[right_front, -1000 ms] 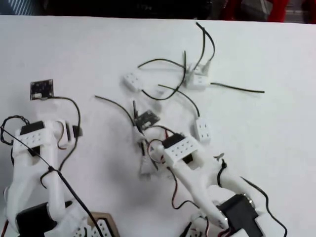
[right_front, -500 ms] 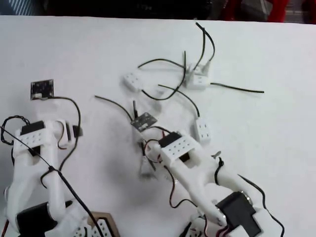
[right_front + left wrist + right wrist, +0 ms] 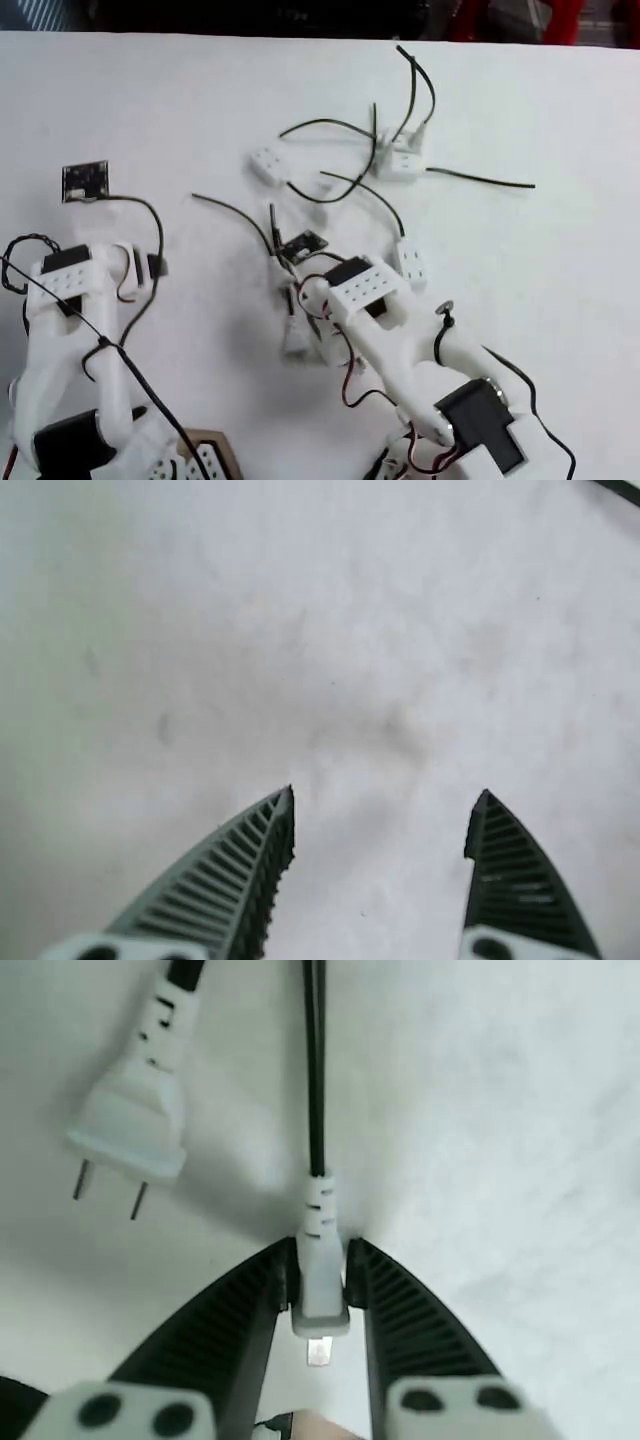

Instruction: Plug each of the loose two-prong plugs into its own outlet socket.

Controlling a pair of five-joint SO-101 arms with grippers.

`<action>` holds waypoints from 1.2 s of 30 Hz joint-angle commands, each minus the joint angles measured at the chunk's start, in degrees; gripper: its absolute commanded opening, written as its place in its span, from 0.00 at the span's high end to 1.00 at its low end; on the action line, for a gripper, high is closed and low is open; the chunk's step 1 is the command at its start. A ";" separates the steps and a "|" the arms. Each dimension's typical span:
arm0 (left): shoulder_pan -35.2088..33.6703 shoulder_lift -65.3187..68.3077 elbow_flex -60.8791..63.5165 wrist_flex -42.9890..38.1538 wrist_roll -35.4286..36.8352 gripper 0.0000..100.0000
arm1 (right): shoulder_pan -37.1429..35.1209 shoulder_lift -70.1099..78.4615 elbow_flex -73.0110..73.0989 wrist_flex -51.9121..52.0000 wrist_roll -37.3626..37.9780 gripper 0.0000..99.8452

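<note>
Right wrist view shows the right claw [image 3: 320, 1250] closed narrow on a small white two-prong plug with a ribbed strain relief [image 3: 321, 1300], one finger pressed against each flat side of the plug body. The plug's long axis runs in line with the fingers. Its thin black cord [image 3: 315, 1080] leads straight out past the fingertips, and a metal prong tip projects from the opposite end, back toward the wrist. A second white two-prong plug [image 3: 130, 1125] lies loose on the white bench [image 3: 520, 1110] just beside the cord, apart from the claw, with both prongs exposed. In the high view, the right arm [image 3: 400, 350] stands among the cords at mid-bench. The nearest white rectangular outlet block [image 3: 410, 262] lies just beside the arm's wrist housing, and two further white outlet blocks [image 3: 270, 163] [image 3: 400, 165] lie farther out, tangled with cords. Judgement: because the prongs face the wrist and not outward, the held plug cannot be pushed forward into a socket as gripped; the prong end must first be turned toward the nearest outlet block. The left claw [image 3: 385, 800] is spread wide over bare bench, holds nothing, and stands well apart from every plug, so the right arm is the nearer one.
</note>
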State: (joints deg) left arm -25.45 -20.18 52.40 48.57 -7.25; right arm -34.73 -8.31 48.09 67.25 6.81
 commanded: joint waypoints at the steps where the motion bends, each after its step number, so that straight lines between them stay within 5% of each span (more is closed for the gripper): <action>1: -0.40 -2.07 -0.26 -1.05 0.18 0.72 | 0.66 -0.31 -1.58 0.66 -0.35 0.92; 21: -0.40 -2.07 -0.26 -1.05 0.18 0.72 | 0.66 0.13 -3.96 0.84 -0.35 0.86; 36: -0.40 -2.07 -0.26 -1.05 0.18 0.72 | 0.75 -1.54 -5.27 0.92 0.00 0.99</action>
State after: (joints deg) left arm -25.45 -20.18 52.40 48.57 -7.25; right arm -34.73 -8.13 46.07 67.43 6.81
